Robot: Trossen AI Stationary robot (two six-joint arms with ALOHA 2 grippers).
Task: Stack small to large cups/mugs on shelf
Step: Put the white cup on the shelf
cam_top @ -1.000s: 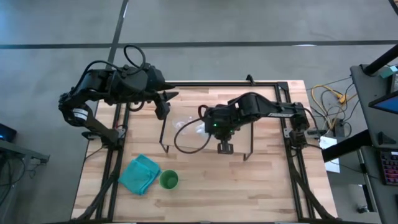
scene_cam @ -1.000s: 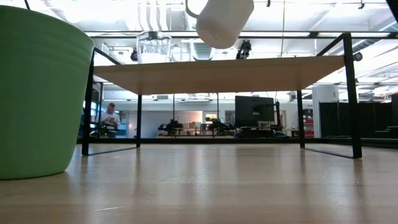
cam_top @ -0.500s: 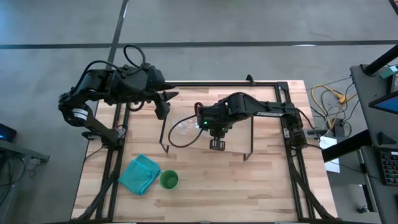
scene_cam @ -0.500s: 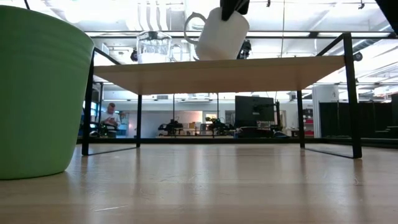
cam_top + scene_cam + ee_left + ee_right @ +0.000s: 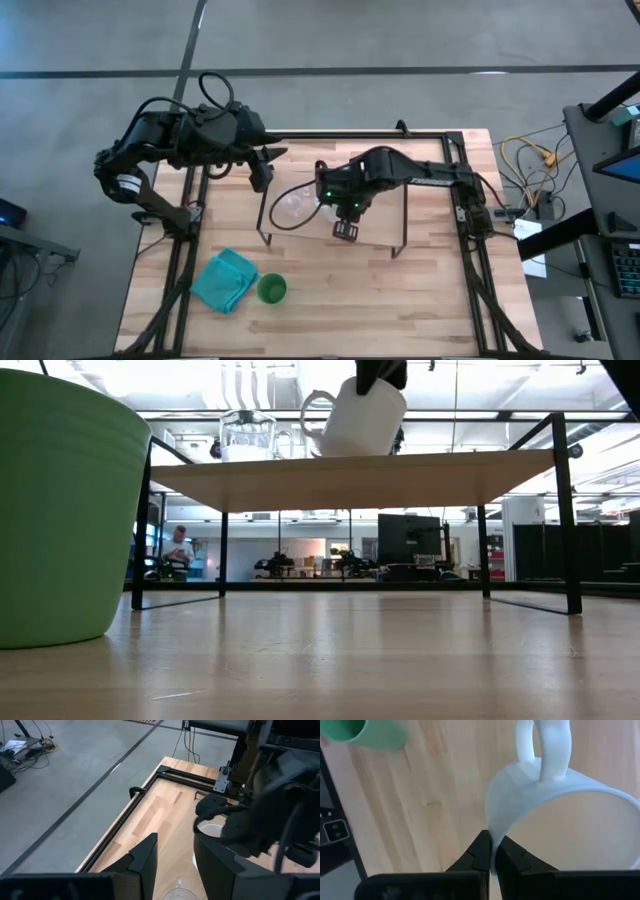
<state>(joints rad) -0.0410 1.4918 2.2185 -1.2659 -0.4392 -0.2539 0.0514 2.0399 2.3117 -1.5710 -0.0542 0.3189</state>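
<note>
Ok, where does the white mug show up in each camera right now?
High view: white mug mostly hidden under the right tool, beside the glass cup.
Low view: top centre, tilted over the shelf.
Left wrist view: only its rim.
Right wrist view: rim pinched, fills the right half of the frame.
Shared landmark: the shelf.

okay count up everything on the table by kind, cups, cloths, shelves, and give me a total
Cups/mugs: 3: glass cup on the shelf, white mug held by the right gripper, green cup on the tabletop
Cloths: 1: teal cloth
Shelves: 1: shelf
Total: 5
</note>
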